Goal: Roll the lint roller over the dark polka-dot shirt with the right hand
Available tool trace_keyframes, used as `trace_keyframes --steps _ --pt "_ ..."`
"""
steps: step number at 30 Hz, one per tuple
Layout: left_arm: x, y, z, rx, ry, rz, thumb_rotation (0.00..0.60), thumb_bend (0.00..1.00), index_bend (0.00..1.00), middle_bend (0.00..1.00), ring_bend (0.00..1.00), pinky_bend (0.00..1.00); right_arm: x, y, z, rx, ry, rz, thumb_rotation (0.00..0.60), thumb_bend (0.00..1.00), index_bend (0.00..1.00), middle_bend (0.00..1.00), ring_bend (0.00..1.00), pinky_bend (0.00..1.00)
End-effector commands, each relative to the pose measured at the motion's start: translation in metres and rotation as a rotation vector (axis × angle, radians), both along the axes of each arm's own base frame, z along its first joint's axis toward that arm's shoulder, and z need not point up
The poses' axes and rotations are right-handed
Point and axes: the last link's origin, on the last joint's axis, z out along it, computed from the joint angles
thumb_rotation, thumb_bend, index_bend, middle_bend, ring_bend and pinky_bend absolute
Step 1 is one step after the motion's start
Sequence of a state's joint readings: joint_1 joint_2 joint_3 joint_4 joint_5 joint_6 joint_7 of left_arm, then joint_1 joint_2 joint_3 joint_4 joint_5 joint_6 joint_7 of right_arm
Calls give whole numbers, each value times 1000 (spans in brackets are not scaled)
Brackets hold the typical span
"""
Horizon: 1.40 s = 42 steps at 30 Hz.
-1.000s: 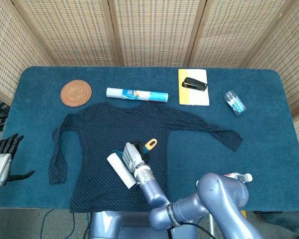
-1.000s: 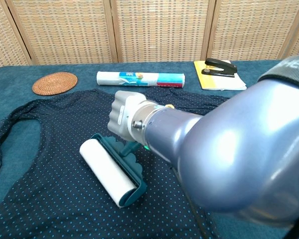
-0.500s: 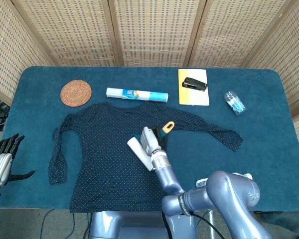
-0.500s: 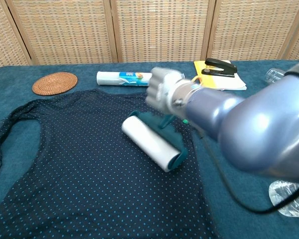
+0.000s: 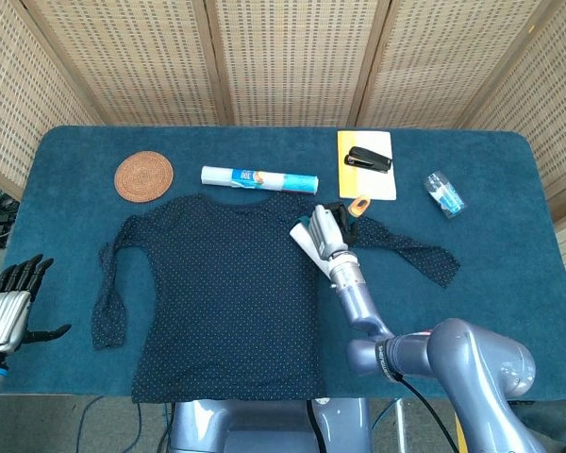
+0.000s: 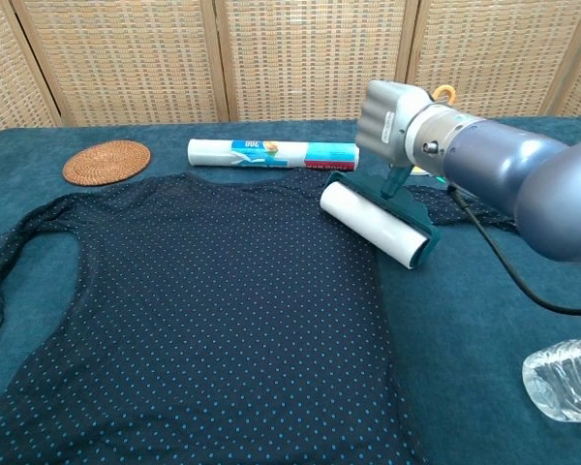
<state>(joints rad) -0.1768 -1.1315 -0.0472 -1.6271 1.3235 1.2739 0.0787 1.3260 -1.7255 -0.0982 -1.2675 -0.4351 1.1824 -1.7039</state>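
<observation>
Now rolling stroke judged underway: roller (image 6: pixel 376 224) gripped by handle in right hand (image 6: pixel 391 123), drum resting at shirt (image 6: pixel 203 320) 2 o'clock shoulder edge. Left hand (image 5: pixel 8 307) idle at 8 o'clock, fingers apart, nothing held. Next: return pass toward 7 o'clock, drum kept pressed flat.

Table (image 5: pixel 66 179) covered in dark teal cloth. Round woven coaster (image 5: pixel 143 176) near far left corner. White roll with blue label (image 5: pixel 259 178) lies lengthwise, just right of coaster. Yellow notepad (image 5: pixel 366 164) further right, black stapler (image 5: pixel 369 159) resting on it. Small clear bottle (image 5: pixel 444 194) on its side, well right. Clear plastic object (image 6: pixel 565 378), possibly another bottle, at near right edge. Wicker screens (image 5: pixel 283 57) behind.
</observation>
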Motion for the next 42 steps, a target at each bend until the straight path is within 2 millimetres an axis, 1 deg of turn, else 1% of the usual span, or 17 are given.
trace_keyframes --steps 1,4,5,7,9,14,17,22,31,42 --pt "0 0 0 1 0 1 600 0 0 0 0 0 8 6 -7 22 -3 19 600 826 617 969 1000 1000" --pt "-1 0 1 2 -1 2 600 0 0 0 0 0 19 13 -15 47 3 51 600 825 617 969 1000 1000" --pt "-1 0 1 2 -2 3 600 0 0 0 0 0 26 19 -21 70 12 76 600 823 617 969 1000 1000" --pt "-1 0 2 2 -3 4 600 0 0 0 0 0 31 25 -26 84 28 103 600 820 617 969 1000 1000" --pt "-2 0 2 2 -6 5 600 0 0 0 0 0 41 37 -36 122 13 119 600 819 617 969 1000 1000" --pt "-2 0 2 1 -8 4 600 0 0 0 0 0 60 58 -51 181 0 155 600 819 617 969 1000 1000" --pt "-3 0 3 4 -10 6 600 0 0 0 0 0 67 69 -59 210 1 174 600 819 617 969 1000 1000" --pt "-3 0 4 4 -11 5 600 0 0 0 0 0 73 86 -68 251 6 198 600 819 616 969 1000 1000" --pt "-3 0 3 0 -9 4 600 0 0 0 0 0 77 106 -73 304 8 238 600 819 617 969 1000 1000" --pt "-2 0 1 -2 -5 3 600 0 0 0 0 0 77 113 -73 349 -7 225 600 819 617 969 1000 1000"
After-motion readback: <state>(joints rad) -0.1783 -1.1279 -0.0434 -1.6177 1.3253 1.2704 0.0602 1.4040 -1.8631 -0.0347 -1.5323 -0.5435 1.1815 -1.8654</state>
